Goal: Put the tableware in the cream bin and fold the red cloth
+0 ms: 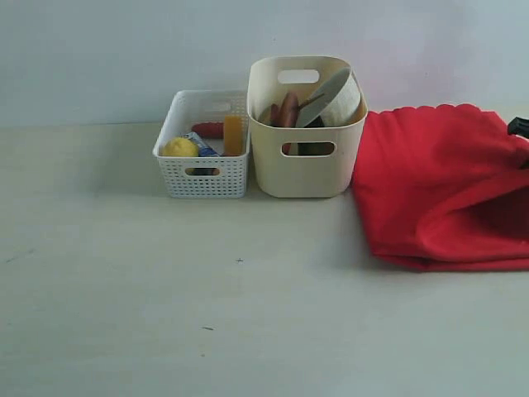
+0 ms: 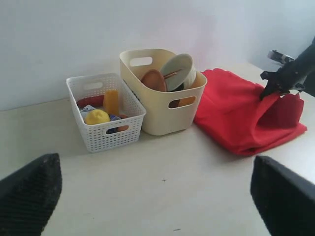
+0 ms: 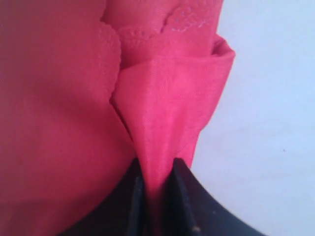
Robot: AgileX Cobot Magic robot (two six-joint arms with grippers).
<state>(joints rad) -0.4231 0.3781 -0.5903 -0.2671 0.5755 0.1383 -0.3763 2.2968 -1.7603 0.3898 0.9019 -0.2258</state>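
Your table (image 1: 165,289) is pale and bare under the left gripper (image 2: 155,167), whose jaws stand wide apart with nothing between them.

The red cloth (image 1: 446,186) is the biggest thing on it. It lies doubled over itself beneath your right gripper (image 3: 156,184). That gripper is clamped on a pinched-up fold at the cloth's edge, and the fabric rises out of the jaws in a bunched pleat with the scalloped hem showing beyond the tips.

The cream bin (image 1: 306,169) stands ahead of your left gripper, across the cloth from your right gripper and just beside the cloth's near edge. Touching the bin's side away from the right gripper is the white perforated basket (image 1: 202,178).

Inside the bin, the pale green-white bowl (image 1: 339,99) leans tilted against the wall nearer the right gripper, with the brown round plate (image 2: 153,79) on edge beside it. You cannot make out the smaller tableware clearly.

In the basket a lemon (image 1: 180,148) sits at the corner farthest from the right gripper.
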